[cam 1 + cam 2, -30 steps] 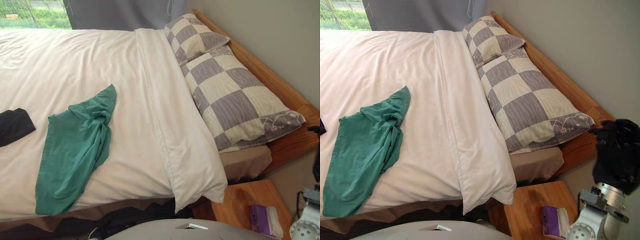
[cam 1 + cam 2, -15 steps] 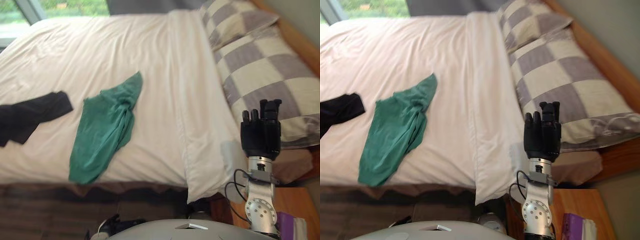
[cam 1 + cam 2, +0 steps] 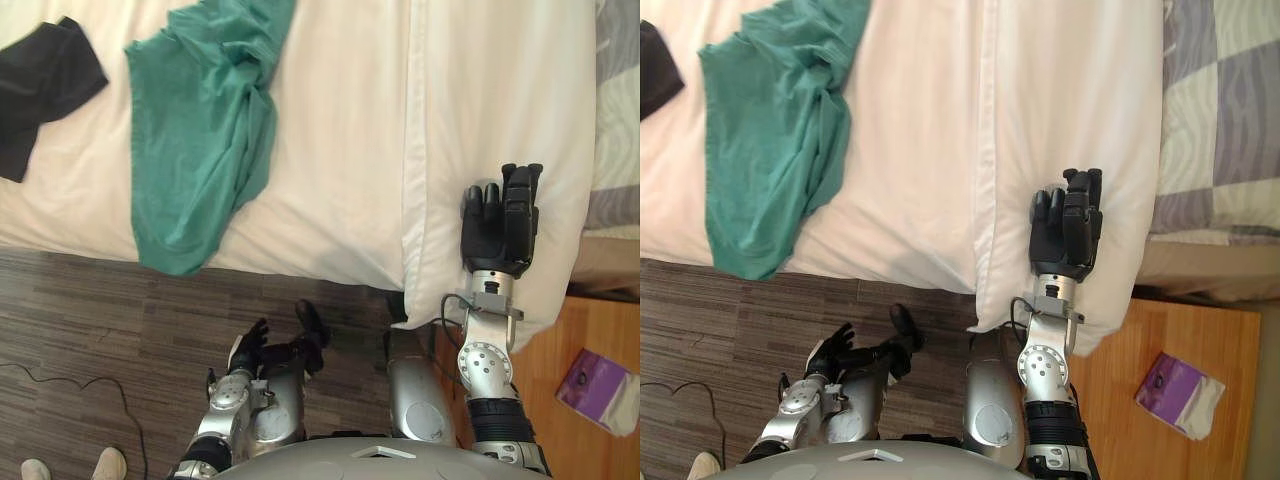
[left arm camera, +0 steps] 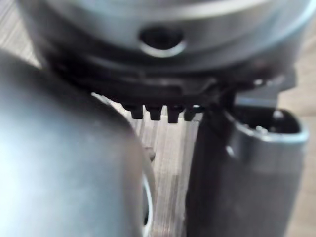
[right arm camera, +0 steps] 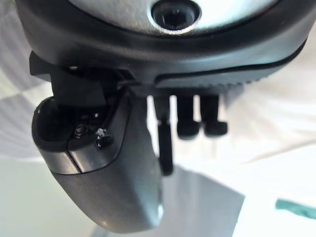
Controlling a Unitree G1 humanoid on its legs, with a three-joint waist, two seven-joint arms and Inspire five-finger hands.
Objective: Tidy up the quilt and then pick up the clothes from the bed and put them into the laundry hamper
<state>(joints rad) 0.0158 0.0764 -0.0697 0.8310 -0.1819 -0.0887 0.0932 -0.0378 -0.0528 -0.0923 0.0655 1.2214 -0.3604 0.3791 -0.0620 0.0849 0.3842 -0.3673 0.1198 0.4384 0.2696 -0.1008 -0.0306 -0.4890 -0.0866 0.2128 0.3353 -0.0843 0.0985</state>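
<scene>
A white quilt (image 3: 335,150) covers the bed, with its folded-back top band (image 3: 500,110) lying flat at the right. On the quilt lie a crumpled green garment (image 3: 200,130), whose lower end hangs over the bed's near edge, and a black garment (image 3: 45,85) at the far left. My right hand (image 3: 500,225) is held above the near corner of the folded band, fingers straight but not spread, holding nothing. My left hand (image 3: 262,345) hangs low beside me over the floor, fingers relaxed and open, empty.
A grey-checked pillow (image 3: 1215,120) lies past the folded band at the right. A wooden nightstand (image 3: 1160,330) stands by the bed's corner with a purple tissue pack (image 3: 1180,395) on it. Dark wood floor (image 3: 90,330) runs along the bed's near side. A person's shoes (image 3: 105,465) show at the lower left.
The camera has tipped down toward the bed's near edge and the floor. My right hand has come in from the right edge to over the quilt's folded corner.
</scene>
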